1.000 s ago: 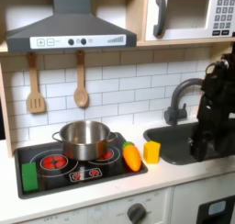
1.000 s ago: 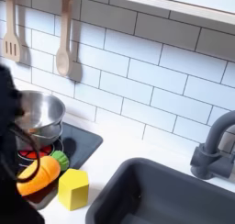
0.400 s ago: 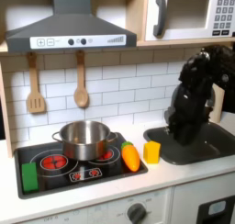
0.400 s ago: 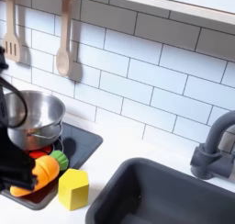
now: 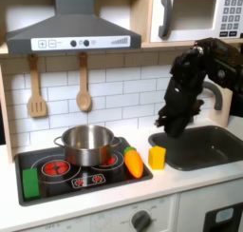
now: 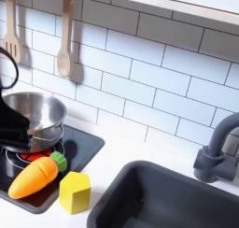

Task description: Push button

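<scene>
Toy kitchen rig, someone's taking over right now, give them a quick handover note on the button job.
Gripper: hanging in the air above the counter just past the yellow block, not holding anything; jaw state unclear.
Things: stove buttons at the cooktop's front edge, between the red burners; pot behind them; toy carrot beside the block; green piece at the cooktop's far end.
Done: no button contact seen.
Left: reach the buttons and press.
</scene>
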`<state>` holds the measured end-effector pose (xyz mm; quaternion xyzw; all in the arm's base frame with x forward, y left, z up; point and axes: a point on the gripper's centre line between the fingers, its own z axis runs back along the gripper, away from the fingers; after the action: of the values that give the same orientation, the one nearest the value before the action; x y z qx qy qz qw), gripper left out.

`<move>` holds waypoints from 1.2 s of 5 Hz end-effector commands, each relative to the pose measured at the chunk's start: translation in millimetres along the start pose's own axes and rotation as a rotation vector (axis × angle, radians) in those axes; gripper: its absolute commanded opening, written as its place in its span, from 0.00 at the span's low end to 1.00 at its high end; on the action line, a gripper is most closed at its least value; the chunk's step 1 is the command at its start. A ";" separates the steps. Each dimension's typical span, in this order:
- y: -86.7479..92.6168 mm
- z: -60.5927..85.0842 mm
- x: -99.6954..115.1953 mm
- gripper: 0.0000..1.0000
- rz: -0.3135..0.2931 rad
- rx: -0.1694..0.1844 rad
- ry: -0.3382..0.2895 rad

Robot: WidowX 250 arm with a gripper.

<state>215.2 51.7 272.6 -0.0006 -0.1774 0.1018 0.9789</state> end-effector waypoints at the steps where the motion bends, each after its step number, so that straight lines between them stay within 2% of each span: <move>1: 6.4 8.8 32.7 0.00 0.018 -0.015 -0.085; 2: 9.3 7.7 48.0 0.00 0.032 -0.028 -0.118; 6: 23.0 7.4 110.9 0.00 0.074 -0.034 -0.236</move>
<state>309.8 94.3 317.0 -0.0136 -0.2927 0.1319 0.9469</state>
